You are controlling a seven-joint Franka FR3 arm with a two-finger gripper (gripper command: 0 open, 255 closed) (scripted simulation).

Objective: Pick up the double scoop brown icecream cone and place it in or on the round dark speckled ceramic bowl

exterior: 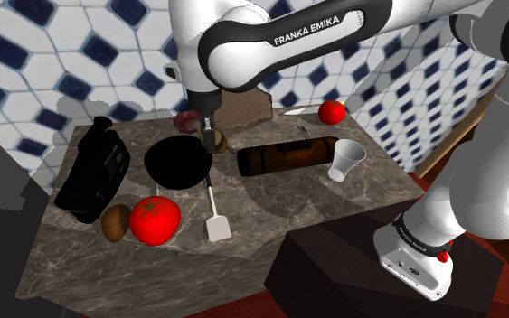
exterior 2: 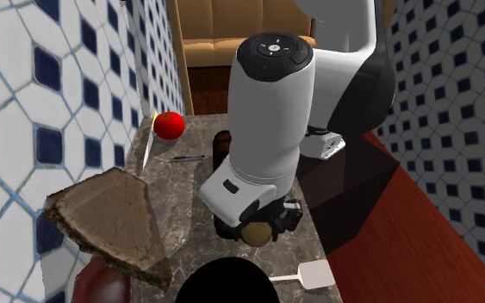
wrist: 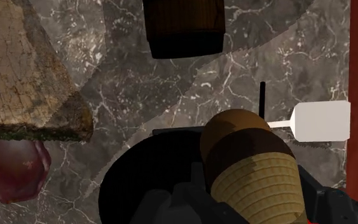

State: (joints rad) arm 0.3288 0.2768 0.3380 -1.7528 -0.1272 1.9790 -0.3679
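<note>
Two checks, technician: what was obscured, and what was the gripper (exterior: 210,134) doing?

Operator, its fingers were mostly hidden behind the ice cream cone (wrist: 247,162), yet they were clamped on it. The cone hung clear of the marble counter (exterior: 270,203), above the bowl (exterior: 166,167) rim on the side nearer the brown bottle (exterior: 284,155).

Textures and shapes?

Cone: ribbed tan wafer, two smooth brown scoops. Bowl: round, flat black, its speckle not discernible. Near the counter's wall edge, a crusty bread wedge (wrist: 25,70) was cut off by the wrist view's border. The reddish lump (wrist: 12,168) beneath it could not be identified. The white spatula (wrist: 320,121) had its thin handle partly behind the cone.
</note>
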